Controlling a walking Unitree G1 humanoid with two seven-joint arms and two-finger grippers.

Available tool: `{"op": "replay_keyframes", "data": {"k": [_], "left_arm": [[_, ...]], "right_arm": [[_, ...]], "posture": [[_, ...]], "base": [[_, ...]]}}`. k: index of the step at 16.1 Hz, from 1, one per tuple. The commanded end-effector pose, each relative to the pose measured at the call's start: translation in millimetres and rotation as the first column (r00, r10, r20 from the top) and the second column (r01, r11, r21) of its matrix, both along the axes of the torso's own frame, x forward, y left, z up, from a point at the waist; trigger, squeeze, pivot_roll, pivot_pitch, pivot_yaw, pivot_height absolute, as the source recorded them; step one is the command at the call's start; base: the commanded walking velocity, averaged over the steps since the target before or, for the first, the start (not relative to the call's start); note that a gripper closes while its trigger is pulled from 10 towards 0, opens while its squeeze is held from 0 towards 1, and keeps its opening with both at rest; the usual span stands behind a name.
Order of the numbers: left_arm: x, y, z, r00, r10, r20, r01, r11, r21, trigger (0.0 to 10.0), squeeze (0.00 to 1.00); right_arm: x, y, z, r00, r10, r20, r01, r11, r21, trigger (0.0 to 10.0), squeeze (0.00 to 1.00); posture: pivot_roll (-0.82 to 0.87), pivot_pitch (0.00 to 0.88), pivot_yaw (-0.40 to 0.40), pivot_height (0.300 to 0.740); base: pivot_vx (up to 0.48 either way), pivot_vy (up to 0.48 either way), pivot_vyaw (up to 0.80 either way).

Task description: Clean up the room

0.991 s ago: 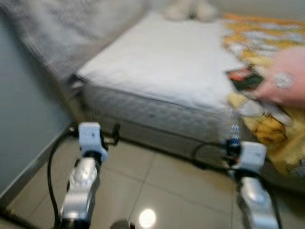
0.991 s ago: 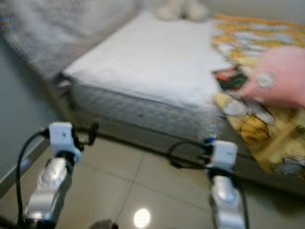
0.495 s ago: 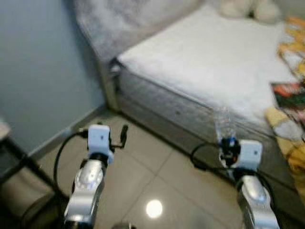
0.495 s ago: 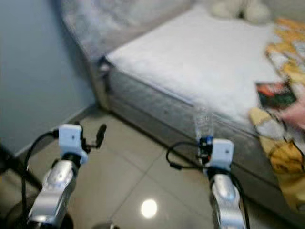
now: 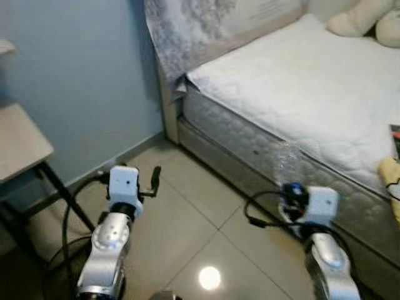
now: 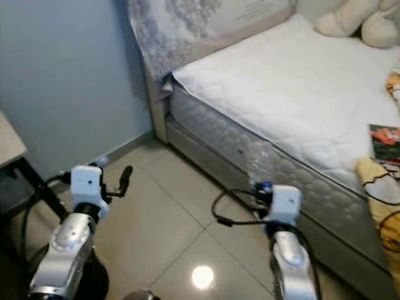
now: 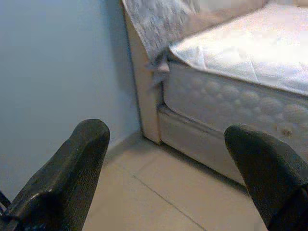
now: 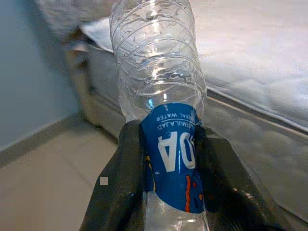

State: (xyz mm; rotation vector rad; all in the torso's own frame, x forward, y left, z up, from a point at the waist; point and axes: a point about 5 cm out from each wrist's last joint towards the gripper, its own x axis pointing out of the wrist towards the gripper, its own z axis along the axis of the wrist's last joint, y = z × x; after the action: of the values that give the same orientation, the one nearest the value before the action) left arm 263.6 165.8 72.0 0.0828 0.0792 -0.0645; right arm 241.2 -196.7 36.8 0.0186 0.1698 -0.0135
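Note:
A clear plastic water bottle [image 8: 159, 86] with a blue label is clamped between my right gripper's [image 8: 166, 144] two black fingers. In the eye views the bottle [image 5: 286, 164] stands upright above the right wrist, held over the tiled floor in front of the mattress side. My left gripper [image 7: 168, 159] is open with nothing between its fingers, raised over the floor and pointing at the bed's corner; its finger [image 5: 155, 177] sticks out beside the white wrist block.
A bed with a white mattress [image 5: 300, 94] fills the right side, with a plush toy [image 5: 362, 19] at its head and a magazine and yellow blanket [image 6: 381, 169] at its edge. A blue wall [image 5: 75, 75] is on the left, with a small table [image 5: 19, 150] beside it.
The camera has swung left: the bed slid to the right, the wall and table came into view, and the pink cushion left the picture. The right gripper still holds the bottle.

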Motion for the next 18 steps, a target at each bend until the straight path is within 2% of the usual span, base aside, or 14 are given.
{"op": "replay_keyframes", "data": {"k": [1, 6, 8, 9, 10, 12, 14, 15, 18], "left_arm": [[0.5, -5.1, 3.3, 1.000, -0.018, 0.014, 0.018, 1.000, 0.011, 10.0, 0.00], [1.9, -3.0, -0.4, 1.000, 0.014, -0.005, -0.014, 1.000, 0.010, 10.0, 0.00], [0.6, 0.3, -6.4, 0.997, 0.072, -0.030, -0.072, 0.997, 0.030, 10.0, 0.00], [-3.9, -3.5, -8.1, 0.999, 0.027, -0.035, -0.027, 1.000, 0.001, 10.0, 0.00], [-5.2, -2.2, -8.2, 0.999, 0.027, -0.033, -0.027, 1.000, 0.001, 10.0, 0.00], [-14.8, 5.7, -5.1, 1.000, -0.009, 0.012, 0.010, 0.997, -0.077, 10.0, 0.00], [-22.3, 7.0, -7.6, 1.000, 0.004, 0.008, -0.003, 0.996, -0.091, 10.0, 0.00], [-21.9, 3.4, -5.4, 1.000, 0.010, 0.011, -0.009, 0.994, -0.107, 10.0, 0.00], [-12.6, 0.5, -5.3, 1.000, -0.005, 0.009, 0.006, 0.997, -0.073, 10.0, 0.00]], "right_arm": [[2.0, -6.3, 3.5, 1.000, -0.008, 0.008, 0.008, 1.000, -0.008, 10.0, 0.00], [7.2, -5.3, 4.4, 0.999, 0.032, -0.001, -0.033, 0.999, -0.032, 10.0, 0.00], [7.5, -5.5, 3.6, 0.999, 0.037, -0.005, -0.037, 0.999, -0.033, 10.0, 0.00], [6.6, -8.5, 2.9, 1.000, 0.028, -0.007, -0.028, 0.999, -0.026, 10.0, 0.00], [6.2, -9.8, 3.1, 1.000, 0.021, -0.004, -0.021, 1.000, -0.023, 10.0, 0.00], [2.5, -11.3, 2.9, 1.000, 0.009, 0.005, -0.009, 1.000, -0.003, 10.0, 0.00], [-1.1, -9.9, 0.0, 1.000, 0.008, -0.006, -0.008, 1.000, 0.002, 10.0, 0.00], [-1.3, -8.2, -0.2, 1.000, 0.012, -0.010, -0.012, 1.000, 0.007, 10.0, 0.00], [-1.8, -9.7, -1.6, 1.000, 0.013, -0.017, -0.013, 1.000, 0.003, 10.0, 0.00]], "posture": [[-0.07, 0.000, 0.001, 0.724], [-0.07, 0.000, -0.003, 0.724], [-0.07, 0.000, -0.006, 0.724], [-0.06, 0.000, -0.008, 0.724], [-0.06, 0.000, -0.007, 0.724], [-0.06, 0.000, -0.004, 0.724], [-0.06, 0.000, -0.007, 0.724], [-0.06, 0.000, -0.012, 0.724], [-0.08, 0.000, -0.018, 0.724]], "base": [[0.274, -0.394, 0.57], [0.274, -0.391, 0.53], [0.000, 0.000, 0.51], [0.000, 0.000, 0.49], [0.000, 0.000, 0.50], [0.000, 0.000, 0.50], [0.000, 0.000, 0.50], [0.000, 0.000, 0.50], [0.000, 0.000, 0.50]]}}
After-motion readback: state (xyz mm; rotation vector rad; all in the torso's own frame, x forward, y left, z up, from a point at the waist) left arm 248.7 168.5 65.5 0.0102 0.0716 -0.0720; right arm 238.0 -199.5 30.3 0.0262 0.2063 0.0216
